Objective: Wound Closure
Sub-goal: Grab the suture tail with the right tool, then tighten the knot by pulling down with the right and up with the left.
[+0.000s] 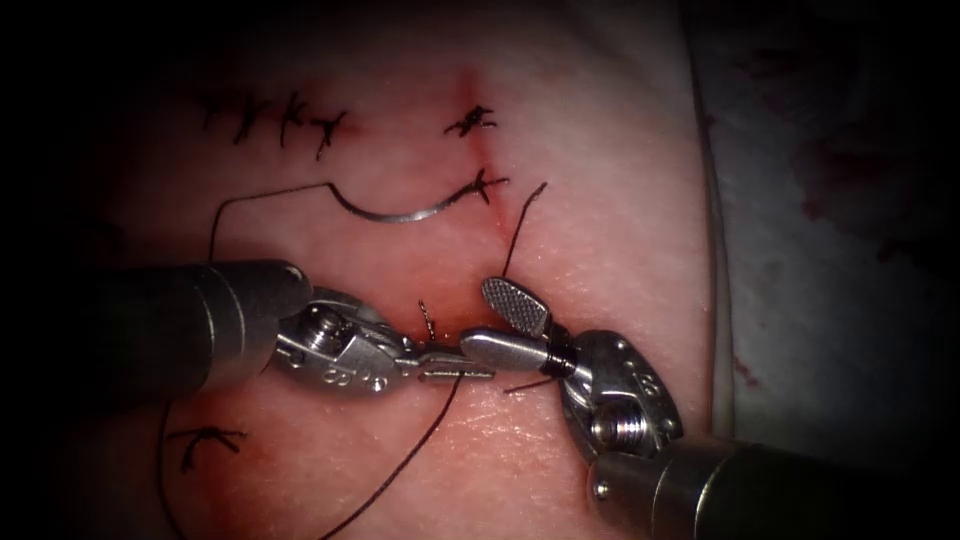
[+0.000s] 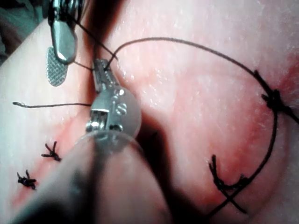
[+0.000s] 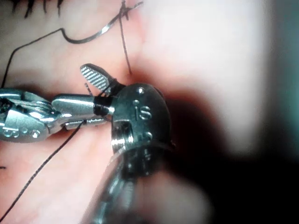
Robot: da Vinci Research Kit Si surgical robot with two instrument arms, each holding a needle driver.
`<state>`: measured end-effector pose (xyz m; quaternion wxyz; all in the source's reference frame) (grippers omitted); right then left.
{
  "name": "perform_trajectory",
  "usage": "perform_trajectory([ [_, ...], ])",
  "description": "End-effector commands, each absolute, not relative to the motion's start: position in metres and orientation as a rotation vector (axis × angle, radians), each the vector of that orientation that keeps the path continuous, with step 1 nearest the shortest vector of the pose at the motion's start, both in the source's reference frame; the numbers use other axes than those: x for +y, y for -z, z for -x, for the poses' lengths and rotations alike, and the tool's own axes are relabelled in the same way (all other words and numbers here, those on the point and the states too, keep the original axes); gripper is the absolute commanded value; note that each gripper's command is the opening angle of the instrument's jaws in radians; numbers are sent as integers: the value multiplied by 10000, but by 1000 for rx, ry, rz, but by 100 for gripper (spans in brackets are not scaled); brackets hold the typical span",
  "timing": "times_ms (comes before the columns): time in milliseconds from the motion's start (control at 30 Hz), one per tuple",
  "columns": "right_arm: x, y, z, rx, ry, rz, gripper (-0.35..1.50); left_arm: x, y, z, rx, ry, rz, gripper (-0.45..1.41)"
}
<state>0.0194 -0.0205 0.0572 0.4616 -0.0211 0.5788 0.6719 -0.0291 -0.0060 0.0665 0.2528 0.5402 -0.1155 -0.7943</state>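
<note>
Pink tissue [image 1: 600,250] lying under both tools. Your left tool [image 1: 455,372] pinching thread [image 1: 400,470]; right tool [image 1: 505,325] gaping, holding nothing. Needle [image 1: 400,213] lying free left of cut [image 1: 480,160], out of tissue. Thread likely limp, slippery; needle stiff — judging mid-curve best for taking hold.

Head count on the tissue [image 1: 600,180]: two tools, one needle, a run of knots.

Two needle drivers meet at the cut, the left tool [image 1: 455,368] and the right tool [image 1: 490,320]; one curved needle [image 1: 400,213] lies flat on the surface; one long thread [image 1: 400,470] trails off toward the tissue's lower edge; two tied stitches [image 1: 470,122] sit on the cut, with several more dark knots [image 1: 285,118] toward the upper left corner.
</note>
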Motion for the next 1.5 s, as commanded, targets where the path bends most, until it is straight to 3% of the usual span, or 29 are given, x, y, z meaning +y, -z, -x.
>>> perform_trajectory([
  [33, -200, -583, -201, 1386, -1642, 54, 128, -59, -669, 297, -320, 2157, -1462, -45],
  [500, -184, -641, -177, 1226, -1736, 85, 126, -15, -677, 347, -368, 2202, -1426, -45],
  [933, -164, -653, -209, 1213, -1714, 65, 121, 4, -688, 343, -365, 2208, -1432, -45],
  [967, -163, -654, -213, 1209, -1712, 62, 113, 4, -689, 343, -365, 2208, -1432, -45],
  [1000, -162, -654, -217, 1204, -1709, 57, 91, 4, -689, 342, -365, 2207, -1432, -45],
  [1100, -161, -655, -224, 1160, -1705, 49, -35, 4, -689, 341, -364, 2206, -1433, -45],
  [1500, -192, -633, -222, 1116, -1575, 70, -35, -1, -683, 320, -362, 2199, -1419, -45],
])
